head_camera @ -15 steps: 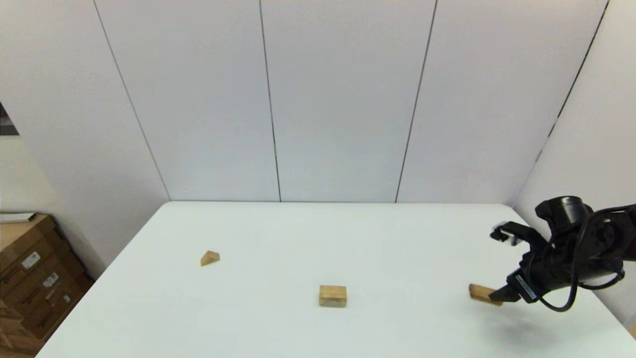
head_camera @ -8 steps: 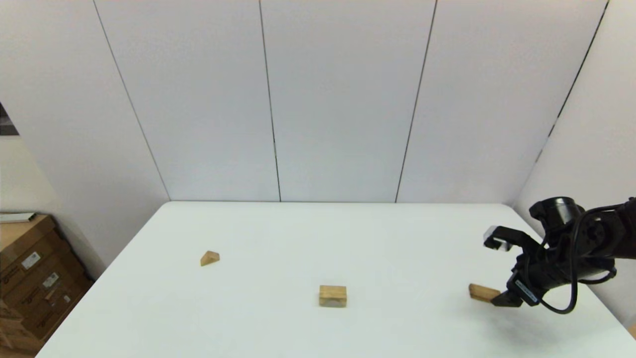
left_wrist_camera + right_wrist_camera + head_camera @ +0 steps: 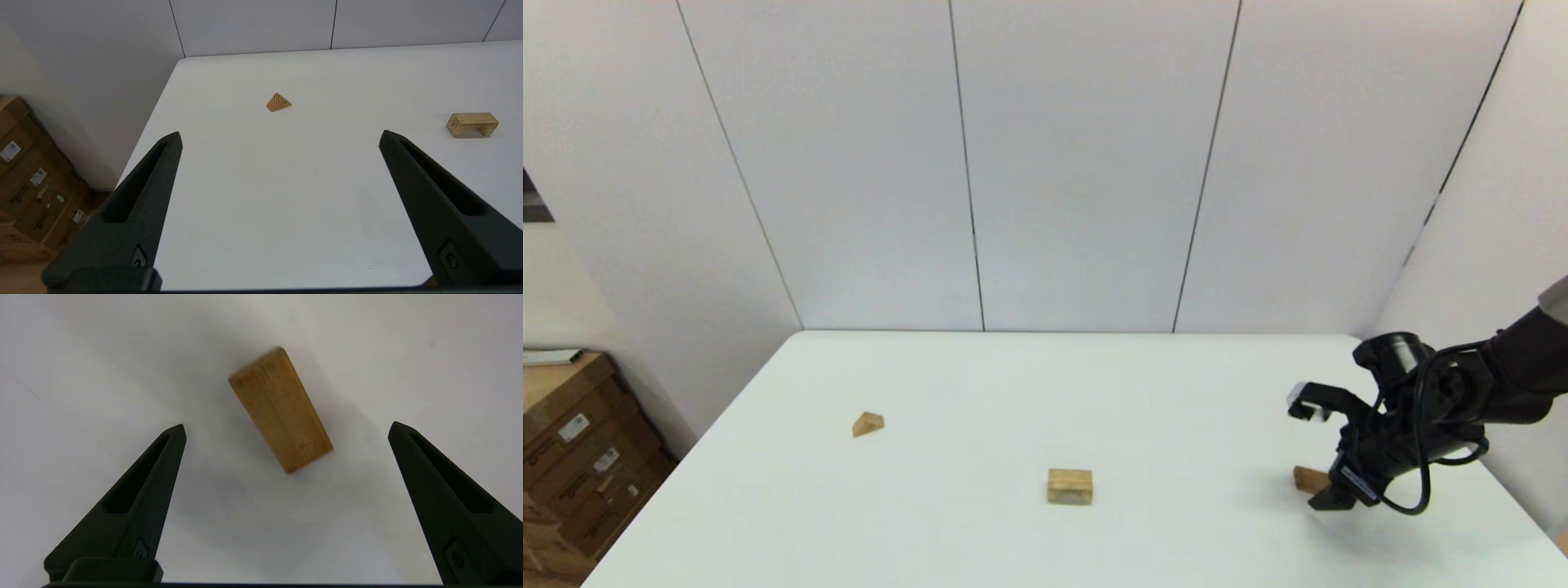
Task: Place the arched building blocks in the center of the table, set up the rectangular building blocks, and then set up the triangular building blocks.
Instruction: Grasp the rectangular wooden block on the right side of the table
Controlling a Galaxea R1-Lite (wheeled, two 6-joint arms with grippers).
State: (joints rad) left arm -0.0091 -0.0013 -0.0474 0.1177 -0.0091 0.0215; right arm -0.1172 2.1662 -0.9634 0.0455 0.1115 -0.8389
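The arched block (image 3: pixel 1069 486) (image 3: pixel 472 123) stands on its two legs near the middle of the white table (image 3: pixel 1176 384). Far to the left lies the triangular wedge (image 3: pixel 867 424) (image 3: pixel 278 102). At the right edge the flat rectangular slab (image 3: pixel 1307 478) (image 3: pixel 281 410) lies flat, partly hidden behind my right gripper (image 3: pixel 1327 494). That gripper (image 3: pixel 286 428) hovers just above the slab, open wide, one finger on each side and touching nothing. My left gripper (image 3: pixel 281 135) is open and empty over the table's near left part, out of the head view.
Stacked cardboard boxes (image 3: pixel 580 457) (image 3: pixel 28 175) stand on the floor beside the table's left edge. White wall panels close off the back and the right side. The slab lies close to the table's right edge.
My right arm has moved left and come down over the rectangular slab, now covering more of it. The three blocks have not moved.
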